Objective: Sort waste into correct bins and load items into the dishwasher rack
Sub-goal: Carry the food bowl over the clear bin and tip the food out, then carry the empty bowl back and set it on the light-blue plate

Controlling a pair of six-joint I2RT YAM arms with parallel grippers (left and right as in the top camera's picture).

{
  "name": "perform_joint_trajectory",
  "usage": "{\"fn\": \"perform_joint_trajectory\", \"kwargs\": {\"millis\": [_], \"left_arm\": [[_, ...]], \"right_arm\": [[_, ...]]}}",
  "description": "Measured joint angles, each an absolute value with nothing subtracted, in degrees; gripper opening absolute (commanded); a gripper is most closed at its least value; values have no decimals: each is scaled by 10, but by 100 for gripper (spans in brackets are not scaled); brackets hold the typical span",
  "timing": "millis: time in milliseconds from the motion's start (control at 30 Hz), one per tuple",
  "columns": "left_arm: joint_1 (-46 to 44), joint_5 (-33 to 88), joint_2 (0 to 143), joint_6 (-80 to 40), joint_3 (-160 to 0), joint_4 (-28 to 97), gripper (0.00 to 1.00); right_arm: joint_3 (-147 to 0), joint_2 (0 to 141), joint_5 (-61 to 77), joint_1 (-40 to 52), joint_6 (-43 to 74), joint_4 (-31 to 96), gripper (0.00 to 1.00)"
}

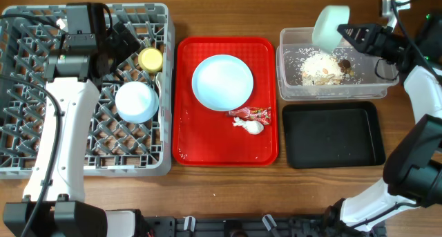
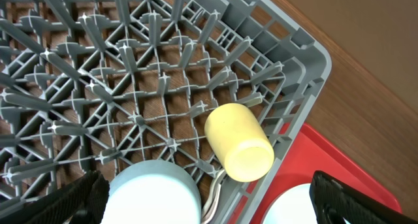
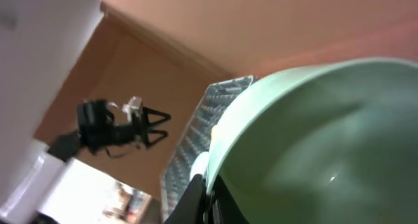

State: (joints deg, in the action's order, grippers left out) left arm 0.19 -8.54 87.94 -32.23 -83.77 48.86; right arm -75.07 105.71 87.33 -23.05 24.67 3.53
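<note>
Surface: brown wooden tabletop (image 1: 228, 195). The dishwasher rack (image 1: 21, 164) is at left, the flat red tray (image 1: 186, 147) in the middle, the clear tub (image 1: 290, 92) far right and the black tray (image 1: 331, 137) near right.
Right arm: your right fingers (image 1: 353, 34) are clamped on the rim of the pale green bowl (image 1: 330, 24), which is tipped on edge above the far left part of the clear tub.
Scraps: the rice scraps (image 1: 319, 68) lie heaped in the tub. The bowl is judged emptied, but the wrist view shows only part of its inside.
Left arm: your left fingers (image 2: 81, 198) are spread wide and grip nothing. They hang over the rack's far right corner, above the yellow cup (image 2: 238, 142), which stands on end.
Key relation: the rack lies well to the left of the bowl, with the whole red tray between them. Your right arm carries the bowl; your left arm is nearer the rack.
Outstanding: the blue plate (image 1: 222, 81), wrapper (image 1: 252, 114) and tissue (image 1: 250, 126) sit on the red tray. The wrapper and tissue are just left of the black tray, so your right arm is the nearer one.
Risk: carrying the tilted bowl across the tray could shed leftover grains.
</note>
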Motion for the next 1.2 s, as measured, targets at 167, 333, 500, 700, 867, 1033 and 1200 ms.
{"fn": "perform_joint_trajectory", "kwargs": {"millis": [167,333,500,700,867,1033,1200], "left_arm": [[2,-85,879,-322,-838,489,100],[2,-85,879,-322,-838,488,100],[2,-85,879,-322,-838,488,100],[2,-85,879,-322,-838,488,100],[2,-85,879,-322,-838,488,100],[2,-85,879,-322,-838,489,100],[2,-85,879,-322,-838,488,100]], "right_arm": [[-749,1060,875,-230,317,-2,4],[-749,1062,870,-227,382,-53,4],[-748,1062,893,-141,394,-114,4],[-748,1062,868,25,387,-124,4],[-752,1062,729,151,309,29,4],[-751,1062,416,260,204,154,5],[-751,1062,194,352,107,167,9]]}}
